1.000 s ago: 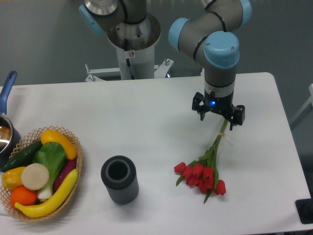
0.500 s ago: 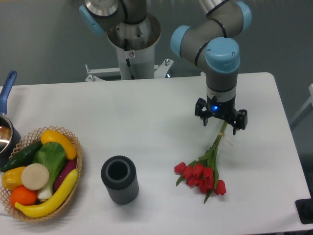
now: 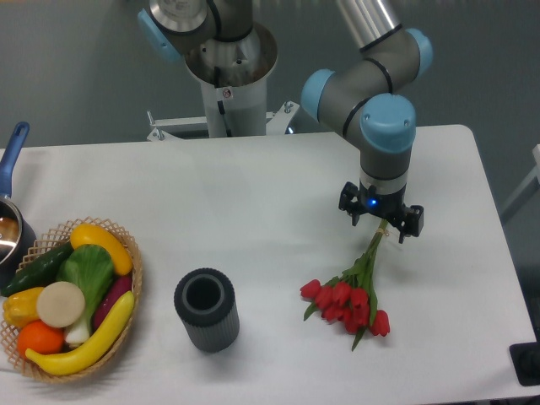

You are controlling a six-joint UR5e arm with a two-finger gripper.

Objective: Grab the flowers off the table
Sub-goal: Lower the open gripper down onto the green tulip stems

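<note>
The flowers (image 3: 348,301), a bunch of red tulip buds on long green stems, lie on the white table (image 3: 253,194) at the right, buds toward the front and stems running up and to the right. My gripper (image 3: 381,224) hangs straight above the far end of the stems, low over them, its two dark fingers spread either side of the stem tips. It is open and nothing is clamped between the fingers.
A dark ribbed cylinder (image 3: 207,310) stands upright left of the flowers. A wicker basket (image 3: 128,257) of toy fruit and vegetables sits at the front left, with a blue-handled pot (image 3: 10,211) behind it. The arm's base (image 3: 228,67) rises at the table's back edge.
The gripper has come down and shifted slightly right and forward, closer over the stem ends. The flowers have not moved.
</note>
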